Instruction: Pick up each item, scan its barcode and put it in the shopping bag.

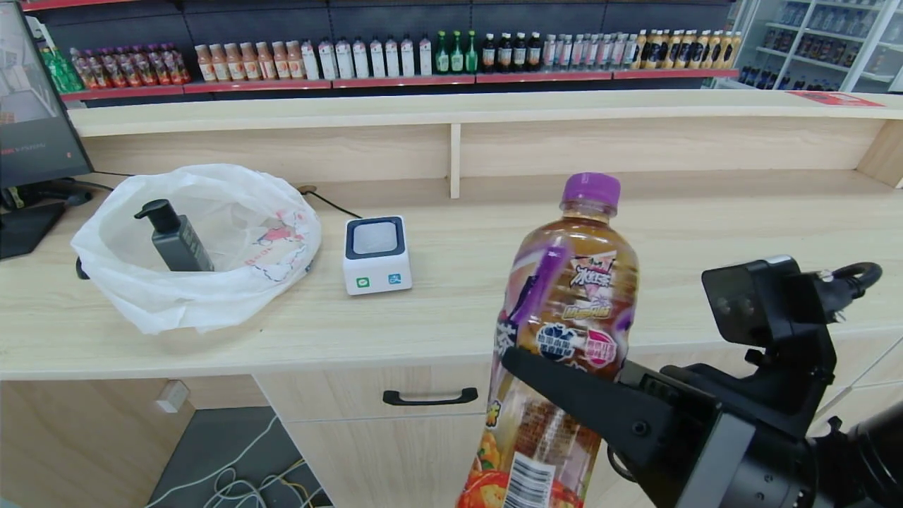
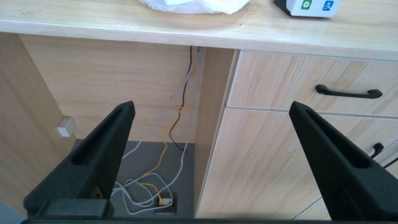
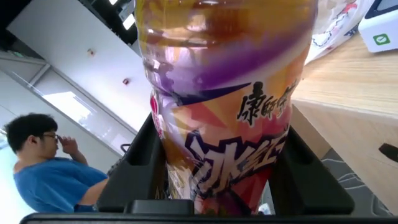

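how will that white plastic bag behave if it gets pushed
Probably floppy: the shopping bag is thin crumpled film, so its rim may fold under a push. It likely slides easily on the smooth counter, though the pump bottle inside may anchor it.

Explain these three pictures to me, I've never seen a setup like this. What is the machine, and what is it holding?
This is a two-armed robot at a shop checkout. The wide picture comes from a camera on its head, looking down at a pale wooden counter. The other two come from cameras on its wrists. The right gripper is shut on a tall plastic drink bottle with a purple cap, held up in front of the counter. The left gripper is open and empty, low down, facing the wooden drawer fronts. On the counter sit a small white cube scanner and a white plastic shopping bag with a dark grey pump bottle standing inside.
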{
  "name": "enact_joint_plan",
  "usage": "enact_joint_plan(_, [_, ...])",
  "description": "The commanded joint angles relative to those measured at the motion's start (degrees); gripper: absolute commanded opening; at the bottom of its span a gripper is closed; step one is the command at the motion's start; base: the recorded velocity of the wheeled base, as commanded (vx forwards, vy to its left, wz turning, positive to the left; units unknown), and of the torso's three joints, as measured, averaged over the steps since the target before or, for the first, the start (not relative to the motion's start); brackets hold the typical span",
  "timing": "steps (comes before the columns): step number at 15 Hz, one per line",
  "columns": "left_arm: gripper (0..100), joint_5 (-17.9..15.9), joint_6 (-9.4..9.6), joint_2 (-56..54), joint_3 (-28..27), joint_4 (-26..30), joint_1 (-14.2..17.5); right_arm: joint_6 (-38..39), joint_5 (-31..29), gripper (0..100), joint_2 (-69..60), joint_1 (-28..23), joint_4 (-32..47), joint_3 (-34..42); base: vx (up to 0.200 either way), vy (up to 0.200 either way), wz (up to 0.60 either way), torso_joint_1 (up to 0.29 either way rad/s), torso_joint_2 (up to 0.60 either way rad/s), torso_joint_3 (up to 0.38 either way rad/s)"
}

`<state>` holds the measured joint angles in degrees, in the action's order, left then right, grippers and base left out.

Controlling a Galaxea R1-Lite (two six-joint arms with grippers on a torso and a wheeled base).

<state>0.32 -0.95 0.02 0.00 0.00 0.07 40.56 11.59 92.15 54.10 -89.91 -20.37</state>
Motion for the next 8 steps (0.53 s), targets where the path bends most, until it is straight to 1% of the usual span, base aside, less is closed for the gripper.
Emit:
enact_joint_plan(1, [100, 0.0, -0.02, 0.0, 0.0, 0.0, 0.0, -2.2, 0.0, 0, 1.9, 0.0, -0.1, 0.0, 0.0, 0.0, 0.0, 0.0, 0.0, 0.0])
enact_joint_plan(3, [100, 0.0, -0.02, 0.0, 0.0, 0.0, 0.0, -7.2, -0.3, 0, 3.9, -1.2, -0.1, -0.1, 0.0, 0.0, 0.0, 0.0, 0.0, 0.0])
enact_joint_plan(6, [100, 0.0, -0.02, 0.0, 0.0, 0.0, 0.0, -21.7, -0.3, 0, 7.1, -7.9, -0.1, -1.0, 0.0, 0.0, 0.0, 0.0, 0.0, 0.0])
enact_joint_plan(8, [100, 0.0, -0.02, 0.0, 0.0, 0.0, 0.0, -28.3, -0.6, 0, 6.7, -8.8, -0.1, -2.6, 0.0, 0.0, 0.0, 0.0, 0.0, 0.0])
